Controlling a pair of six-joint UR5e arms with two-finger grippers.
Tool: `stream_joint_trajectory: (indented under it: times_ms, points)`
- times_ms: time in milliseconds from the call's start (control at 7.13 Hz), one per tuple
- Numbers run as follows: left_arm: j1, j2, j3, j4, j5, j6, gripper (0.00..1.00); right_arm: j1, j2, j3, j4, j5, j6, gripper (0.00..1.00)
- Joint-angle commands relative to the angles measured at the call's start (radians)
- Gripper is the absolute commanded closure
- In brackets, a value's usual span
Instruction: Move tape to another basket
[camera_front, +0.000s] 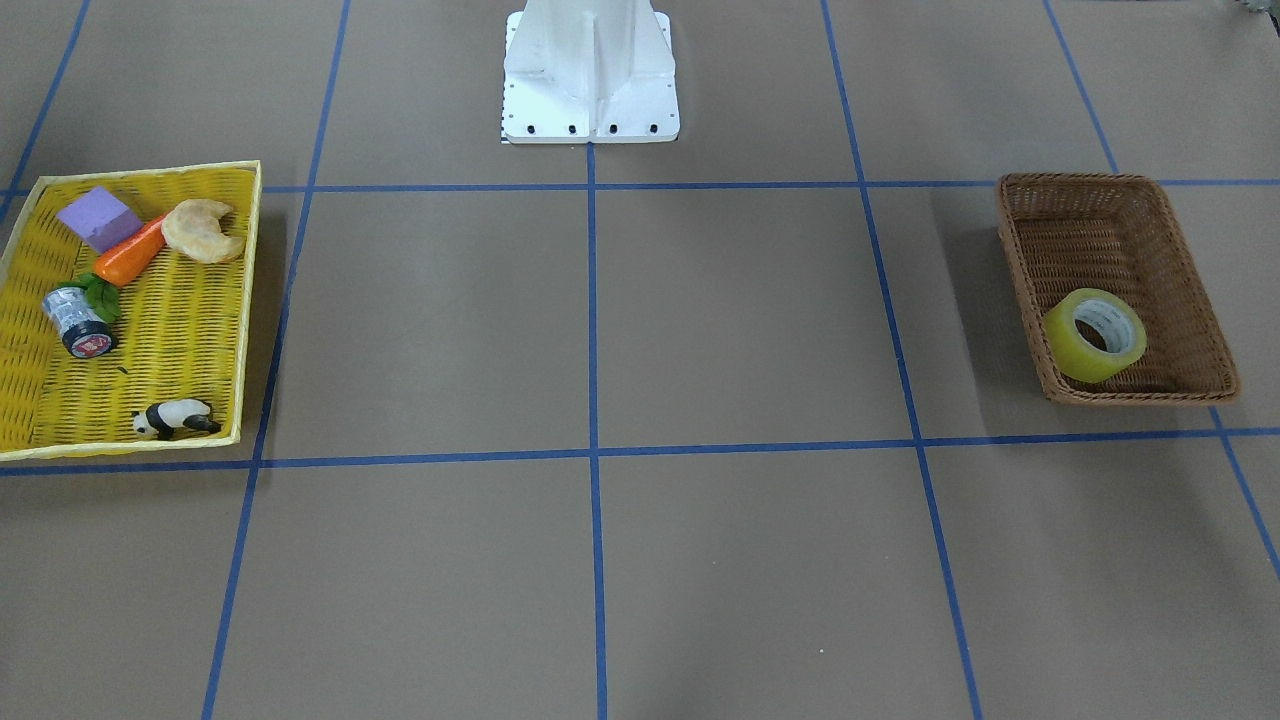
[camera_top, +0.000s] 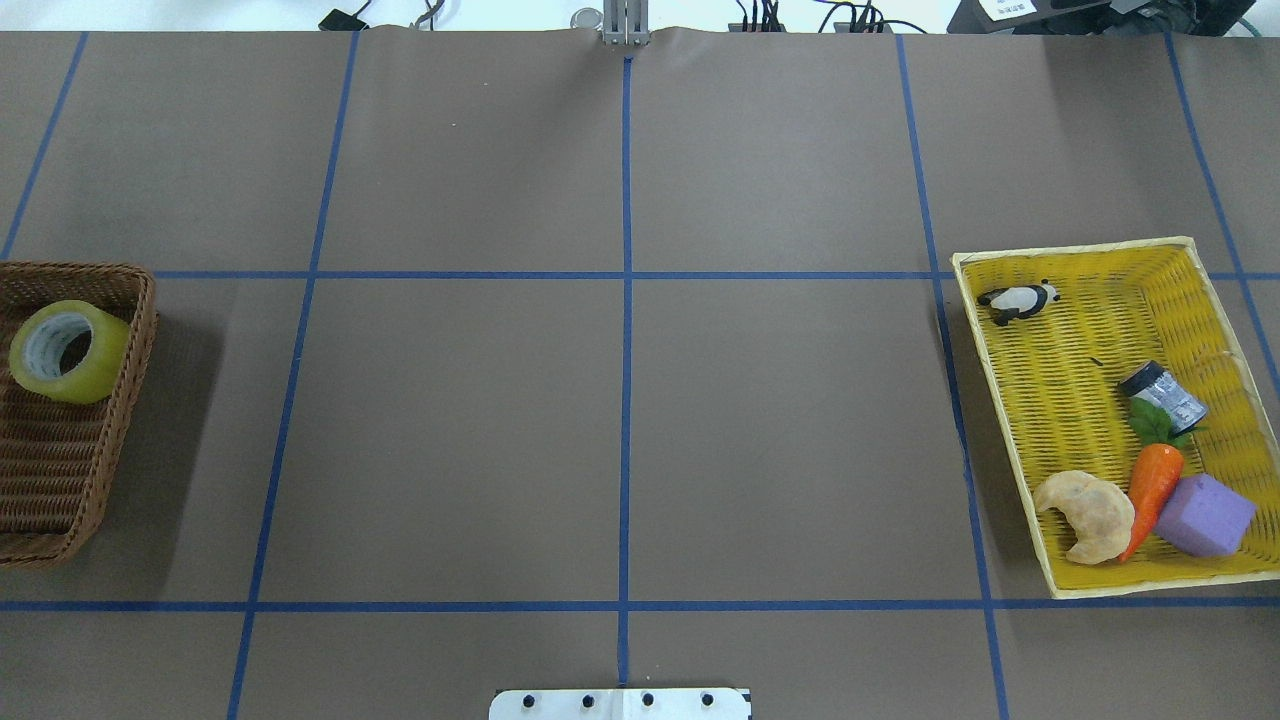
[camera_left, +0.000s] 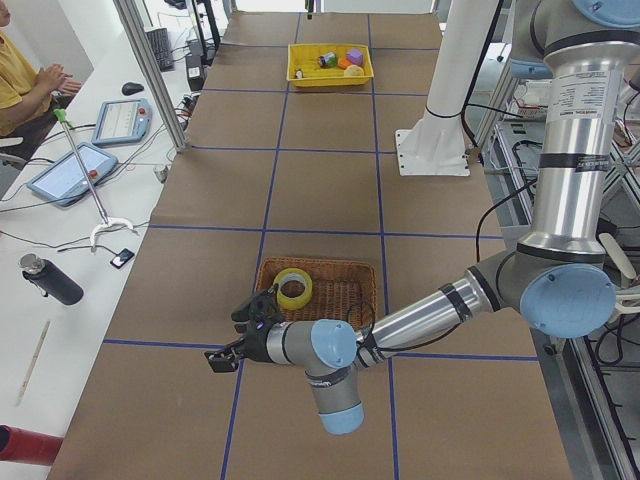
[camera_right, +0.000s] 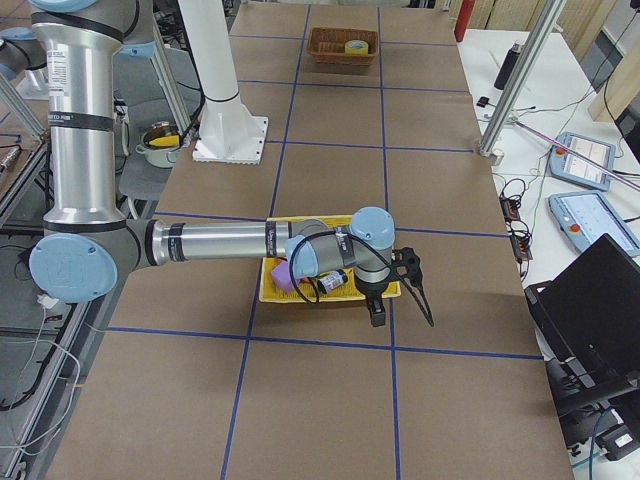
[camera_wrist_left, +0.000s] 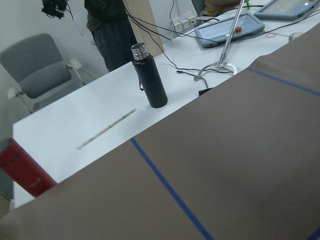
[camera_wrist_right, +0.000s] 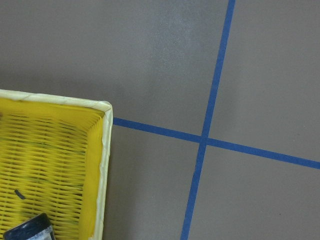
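The yellow tape roll (camera_front: 1095, 335) stands on its edge in the far end of the dark brown wicker basket (camera_front: 1075, 182), at the table's left end in the overhead view, where the roll (camera_top: 68, 350) leans on the basket's wall (camera_top: 140, 330). My left gripper (camera_left: 228, 338) shows only in the exterior left view, beside the basket (camera_left: 345, 300) on its outer side; it is open. My right gripper (camera_right: 393, 290) shows only in the exterior left and right views, past the edge of the yellow tray (camera_right: 268, 290); it is open.
The yellow tray (camera_top: 1080, 400) holds a panda figure (camera_top: 1018, 300), a silver-black cylinder (camera_top: 1160, 392), a carrot (camera_top: 1155, 490), a croissant (camera_top: 1088, 512) and a purple block (camera_top: 1205, 515). The robot's white base (camera_front: 590, 80) stands at the table's middle. A black bottle (camera_wrist_left: 150, 75) stands on the side table.
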Motion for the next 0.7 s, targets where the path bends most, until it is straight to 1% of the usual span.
stream_joint_trajectory:
  times_ms: [0, 280, 561]
  points:
    - [-0.030, -0.010, -0.003, 0.240, -0.028, 0.018, 0.01, 0.000, 0.000, -0.002, -0.001, 0.000, 0.000, 0.00]
    - [-0.033, -0.013, -0.027, 0.491, -0.123, 0.018, 0.01, 0.000, 0.000, -0.002, -0.001, 0.000, 0.000, 0.00]
    - [-0.030, -0.013, -0.067, 0.715, -0.182, 0.018, 0.01, 0.000, 0.000, -0.003, -0.001, 0.000, 0.000, 0.00]
